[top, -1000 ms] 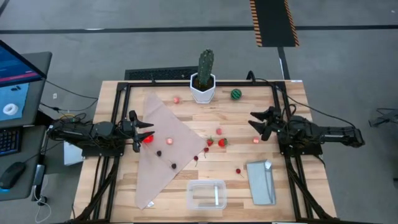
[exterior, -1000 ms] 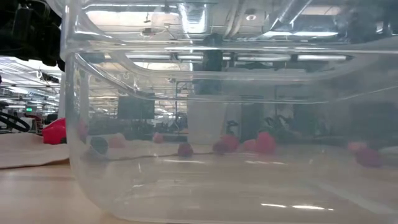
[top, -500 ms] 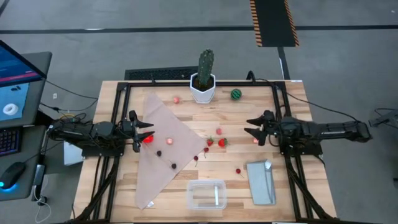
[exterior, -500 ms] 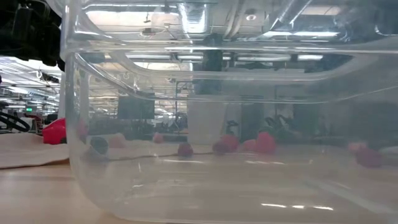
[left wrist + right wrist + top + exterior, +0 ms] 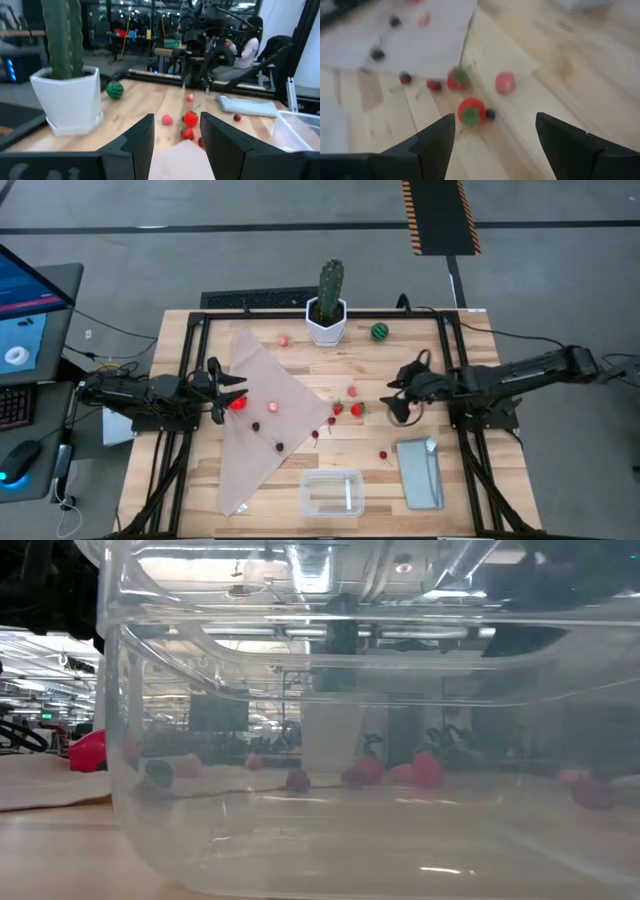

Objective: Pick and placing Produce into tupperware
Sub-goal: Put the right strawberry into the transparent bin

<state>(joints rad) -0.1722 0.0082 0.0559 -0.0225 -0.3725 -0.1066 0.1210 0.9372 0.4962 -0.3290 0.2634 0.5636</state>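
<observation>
Over the middle of the table [image 5: 470, 330], right gripper [image 5: 393, 395] reaching in with fingers spread wide and holding nothing, poised just beside two red strawberries [image 5: 357, 409] on bare wood, with a pink bit [image 5: 352, 391] close by and a dark cherry [image 5: 383, 455] nearer the front edge. At the left side, above the beige cloth [image 5: 265, 420], left gripper [image 5: 234, 392] hovering with fingers narrowly parted, a red strawberry [image 5: 238, 404] lying well below its tips, neither pinched nor touched. Near the front edge, clear tupperware [image 5: 333, 492] sitting well apart from both grippers, grey-blue folded cloth beside it. Toward the back, cactus [image 5: 331, 285] and green striped ball [image 5: 380, 332].
</observation>
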